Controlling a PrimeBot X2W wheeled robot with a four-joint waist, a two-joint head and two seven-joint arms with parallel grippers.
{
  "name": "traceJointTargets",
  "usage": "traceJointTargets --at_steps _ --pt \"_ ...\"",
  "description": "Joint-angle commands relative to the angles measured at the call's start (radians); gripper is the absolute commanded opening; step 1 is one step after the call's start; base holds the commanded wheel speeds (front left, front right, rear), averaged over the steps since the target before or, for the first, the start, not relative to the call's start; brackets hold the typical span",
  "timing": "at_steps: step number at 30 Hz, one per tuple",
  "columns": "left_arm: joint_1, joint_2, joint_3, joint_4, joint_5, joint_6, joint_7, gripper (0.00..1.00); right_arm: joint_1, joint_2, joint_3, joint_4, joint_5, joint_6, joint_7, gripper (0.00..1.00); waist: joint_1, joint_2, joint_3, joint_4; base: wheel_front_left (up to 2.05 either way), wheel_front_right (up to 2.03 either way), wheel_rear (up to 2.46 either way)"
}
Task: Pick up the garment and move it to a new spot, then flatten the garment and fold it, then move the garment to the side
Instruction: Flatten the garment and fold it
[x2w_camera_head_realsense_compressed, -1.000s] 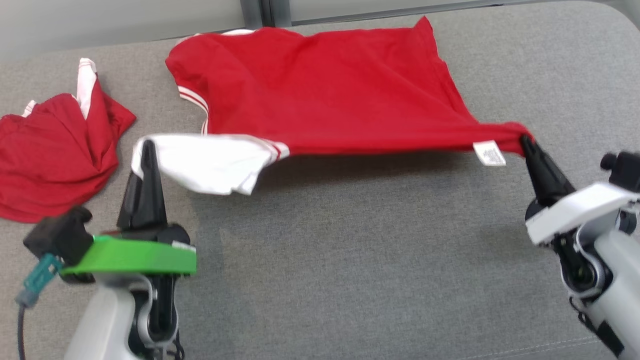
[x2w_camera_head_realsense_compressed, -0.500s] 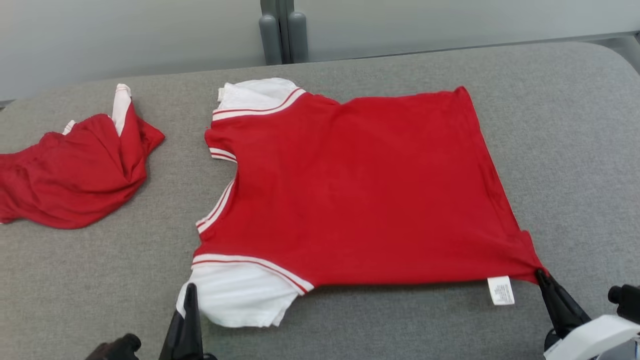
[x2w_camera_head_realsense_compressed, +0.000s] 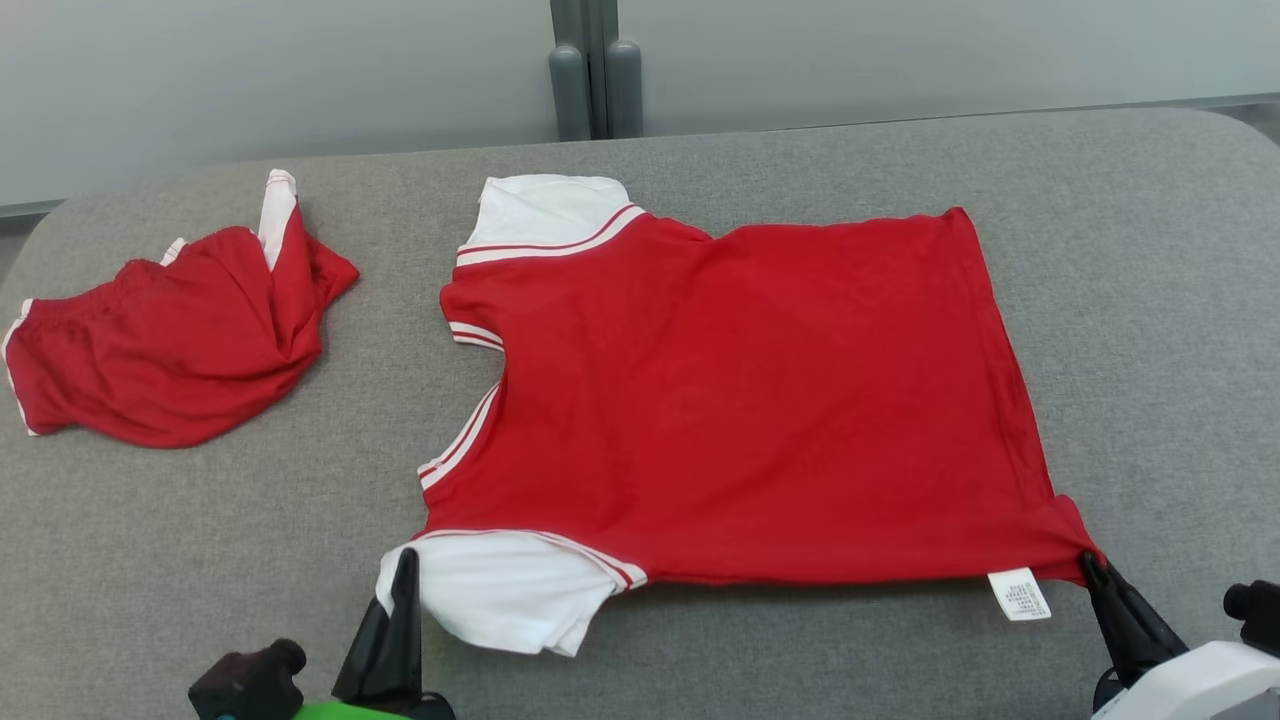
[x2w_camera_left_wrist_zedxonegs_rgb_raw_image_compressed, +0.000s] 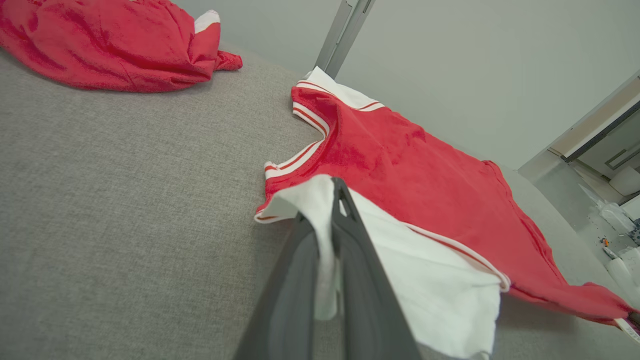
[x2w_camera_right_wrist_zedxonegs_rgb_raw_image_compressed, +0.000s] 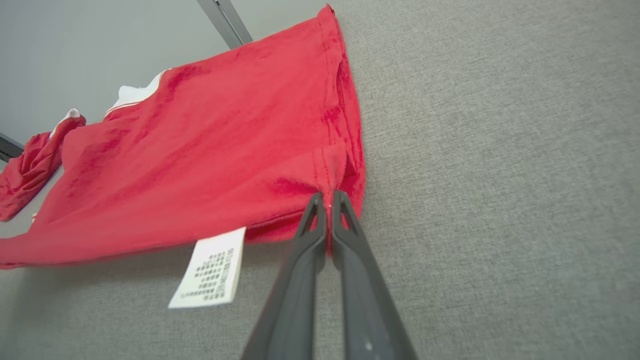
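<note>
The garment (x2w_camera_head_realsense_compressed: 740, 400) is a red T-shirt with white sleeves, spread nearly flat across the grey padded table, neck toward the left. My left gripper (x2w_camera_head_realsense_compressed: 405, 585) is shut on the edge of the near white sleeve (x2w_camera_left_wrist_zedxonegs_rgb_raw_image_compressed: 425, 280), which is pinched between the dark fingers (x2w_camera_left_wrist_zedxonegs_rgb_raw_image_compressed: 360, 280). My right gripper (x2w_camera_head_realsense_compressed: 1092, 565) is shut on the red hem corner (x2w_camera_right_wrist_zedxonegs_rgb_raw_image_compressed: 327, 185) at the near right. A white care label (x2w_camera_right_wrist_zedxonegs_rgb_raw_image_compressed: 210, 275) hangs just left of that grip. The near edge is still slightly lifted off the table.
A second red garment (x2w_camera_head_realsense_compressed: 170, 340) with white trim lies crumpled at the far left of the table (x2w_camera_head_realsense_compressed: 800, 660). A grey post (x2w_camera_head_realsense_compressed: 597, 75) and pale wall stand behind the table's far edge. The table's rounded right corner (x2w_camera_head_realsense_compressed: 1230, 130) is at the far side.
The shirt has been drawn toward me and laid down flat; earlier it hung stretched in the air between both grippers. The head camera has also shifted, so the arms now sit lower in the picture.
</note>
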Motion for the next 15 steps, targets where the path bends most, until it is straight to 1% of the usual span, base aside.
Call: traceJointTargets --at_steps 1,8,11,15 --pt "-0.039 0.013 -0.004 0.012 0.008 -0.011 0.008 0.0 -0.022 0.003 -0.008 -0.011 -0.015 -0.002 0.012 0.0 0.0001 0.0 0.002 0.001 0.0 0.0 0.0" --pt "-0.194 0.041 -0.027 0.088 0.044 -0.048 0.056 0.0 -0.115 0.016 -0.019 -0.014 -0.046 -0.002 0.074 0.0 0.0001 0.0 0.031 -0.003 0.0 0.0 0.0" --pt "-0.28 0.044 -0.04 0.146 0.055 -0.068 0.078 0.0 -0.181 0.021 -0.007 0.017 -0.056 -0.002 0.096 0.0 0.0001 0.0 0.05 -0.007 0.0 0.0 0.0" --pt "-0.383 0.028 -0.056 0.253 0.055 -0.094 0.095 0.0 -0.276 0.03 0.017 0.089 -0.056 -0.002 0.11 0.0 0.0001 0.0 0.069 -0.011 0.0 0.0 0.0"
